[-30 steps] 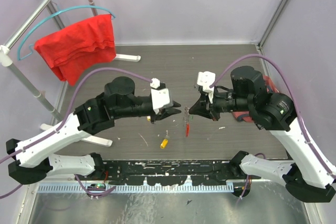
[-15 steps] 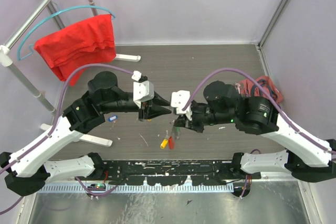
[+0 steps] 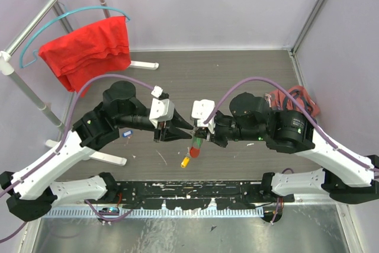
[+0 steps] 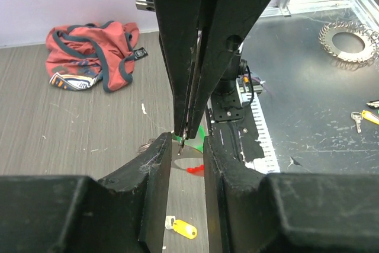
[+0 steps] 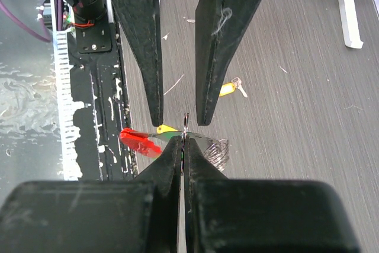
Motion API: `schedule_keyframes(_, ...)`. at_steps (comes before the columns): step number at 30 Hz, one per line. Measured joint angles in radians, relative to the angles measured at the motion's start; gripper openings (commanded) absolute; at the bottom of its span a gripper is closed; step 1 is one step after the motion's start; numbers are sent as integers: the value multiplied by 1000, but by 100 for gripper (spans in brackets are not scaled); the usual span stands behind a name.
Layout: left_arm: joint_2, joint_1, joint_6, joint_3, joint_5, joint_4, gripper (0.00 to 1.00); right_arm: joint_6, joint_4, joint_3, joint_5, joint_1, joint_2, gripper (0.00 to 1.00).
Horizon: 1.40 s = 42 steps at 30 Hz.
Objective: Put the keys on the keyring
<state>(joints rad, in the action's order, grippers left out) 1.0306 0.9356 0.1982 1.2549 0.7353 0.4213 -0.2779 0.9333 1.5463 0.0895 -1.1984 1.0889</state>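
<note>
Top external view: the left gripper (image 3: 185, 130) holds its jaws parted either side of the tip of the right gripper (image 3: 199, 137), which is pinched tight on the keyring (image 3: 194, 151). The keyring's red bar hangs near a yellow-tagged key (image 3: 185, 162) lying on the table (image 3: 237, 75).

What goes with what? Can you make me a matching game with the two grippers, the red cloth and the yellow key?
Things:
1. left gripper
2. right gripper
3. red cloth
4. yellow-tagged key

States:
A. lying on the table
B. jaws apart
C. hanging on a hanger
D. shut on the keyring

Pairs: 1-B, 2-D, 3-C, 4-A
</note>
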Motion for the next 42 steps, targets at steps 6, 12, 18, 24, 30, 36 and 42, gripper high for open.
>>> schedule_keyframes(6,13,-2,5,0,-1,5,35,-2,-6,0,1,0,0,1)
schedule_keyframes(12,18,-2,10,0,-4,7,20,-5,-7,2,6,-4,5,1)
schedule_keyframes(18,23,-2,10,0,-4,15,1,-6,-8,3,5,-4,11,1)
schedule_keyframes(24,20,-2,14,2,-21,19,0,3,-18,1,-1,-4,4,38)
schedule_keyframes(30,-10,-4,8,-9,-66,6,0,53,-143,-96,-47,-4,-113,45)
schedule_keyframes(36,-56,-13,-13,-34,-83,-28,0,192,-318,-277,-142,-4,-299,42)
schedule_keyframes(42,-71,-29,-51,-37,-83,-70,0,424,-570,-526,-208,-4,-461,44)
